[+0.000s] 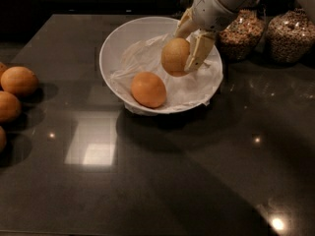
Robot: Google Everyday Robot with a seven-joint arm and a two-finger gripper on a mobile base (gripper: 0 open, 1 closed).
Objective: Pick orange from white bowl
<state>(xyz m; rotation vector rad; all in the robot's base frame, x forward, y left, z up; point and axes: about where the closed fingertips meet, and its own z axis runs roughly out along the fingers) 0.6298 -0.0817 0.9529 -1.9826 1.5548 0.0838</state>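
Over the right half of the white bowl (118, 38) now, with the gripper (186, 50) reaching down from the top right on a white arm (221, 1). Clamped on the orange (175, 57), no question: one beige finger (199, 50) pressed flat against the fruit's right side, the other showing behind its upper edge, jaws spread just to the fruit's width. Pale, dull, yellowish skin on that orange, held within the bowl's outline, up toward the far right rim and above the crumpled white paper (192, 90) lining the bowl. Clear of the paper underneath. Down in the bowl's front half, a deeper, brighter orange fruit (148, 89), resting on the paper, apart from the held one. Off at the left edge of the dark table (162, 181), a group of darker oranges (18, 80), well away from the bowl. Behind the bowl to the right, two glass jars of grains (241, 33), side by side, the nearer one partly hidden by the arm. Glossy tabletop, with a pale square reflection (93, 149) in front of the bowl.
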